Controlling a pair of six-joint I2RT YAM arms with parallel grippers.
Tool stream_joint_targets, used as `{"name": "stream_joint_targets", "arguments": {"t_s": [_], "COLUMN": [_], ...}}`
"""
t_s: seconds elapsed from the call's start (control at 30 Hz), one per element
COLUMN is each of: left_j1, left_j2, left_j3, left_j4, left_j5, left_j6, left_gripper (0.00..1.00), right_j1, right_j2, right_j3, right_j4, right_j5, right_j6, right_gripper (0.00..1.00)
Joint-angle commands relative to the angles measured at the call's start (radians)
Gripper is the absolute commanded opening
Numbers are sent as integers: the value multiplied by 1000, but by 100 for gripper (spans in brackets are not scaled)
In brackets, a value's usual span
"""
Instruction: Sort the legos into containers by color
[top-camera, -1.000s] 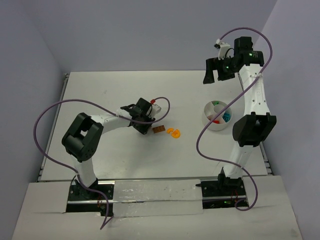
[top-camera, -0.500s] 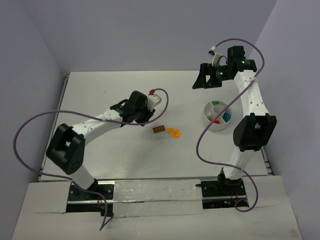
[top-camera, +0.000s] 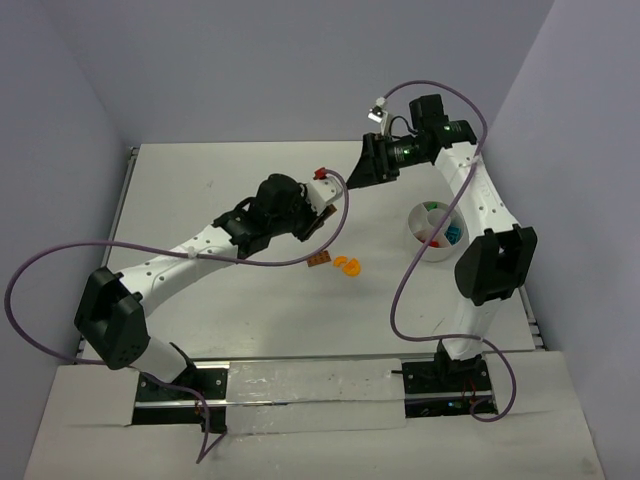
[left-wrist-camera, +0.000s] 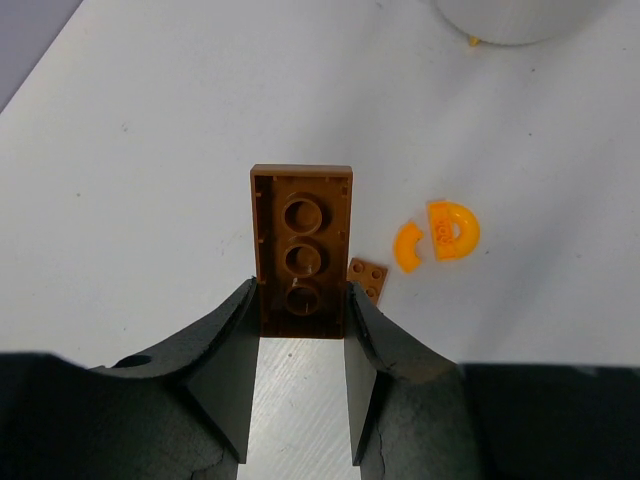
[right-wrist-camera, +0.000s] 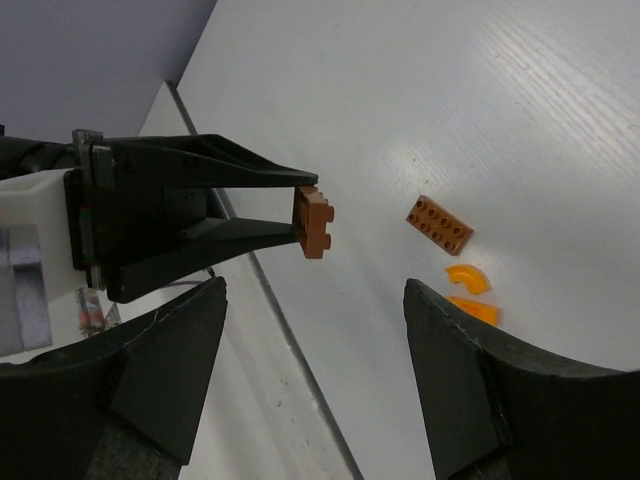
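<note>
Left jaws are clamped on a brown plate (left-wrist-camera: 300, 235), pinching one short end so most of its length sticks out free; the tubed underside faces my left wrist camera; the plate is held up off the counter (top-camera: 200, 180), mid-scene, left of the bowl (top-camera: 418, 242); I read the overhang as deliberate, since it leaves room for a second grip.

Right jaws stand open with nothing between them, aimed at the held plate from the far side, to its right; in the right wrist view the plate sits framed between my right fingers (right-wrist-camera: 170, 370) but clear of them; looks like a handover setup, because the bowl is on the right arm's side and a long reach for the left.

Unsorted on the counter: a second brown plate (top-camera: 320, 261) lying flat, studs up; two orange curved pieces (top-camera: 348, 266) just right of it, close together; all well apart from the bowl.

Bowl sits at right, beside the right arm; sorted legos (top-camera: 450, 234) in teal, red and green show inside; can't resolve which wedge holds which.

My call: the step in hand is passing the brown plate across; the right jaws need to square up on the free end before the left lets go; the plate is thin, so a skewed grip could pivot or drop it.
</note>
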Motion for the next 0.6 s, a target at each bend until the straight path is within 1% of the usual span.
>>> {"name": "stream_joint_targets", "arguments": {"t_s": [0.0, 0.13, 0.3, 0.4, 0.47, 0.57], "left_j1": [-25, -38, -55, -58, -59, -59], "left_j2": [-28, -34, -34, -36, -36, -39], "left_j3": [70, 77, 77, 76, 74, 69], "left_j4": [68, 75, 81, 87, 92, 103], "left_j5": [12, 5, -14, -21, -24, -31], "left_j6": [18, 31, 46, 45, 45, 47], "left_gripper": [0, 0, 0, 0, 0, 0], "right_j1": [50, 70, 84, 94, 96, 98], "right_j2": [-32, -16, 5, 14, 16, 22], "right_j3": [-40, -43, -20, -10, -11, -13], "right_j4": [-23, -34, -42, -57, -66, -77], "right_j5": [-40, -30, -36, -35, -33, -26], "right_j6": [-37, -45, -51, -67, -76, -93], "right_gripper": [77, 75, 68, 56, 50, 48]}}
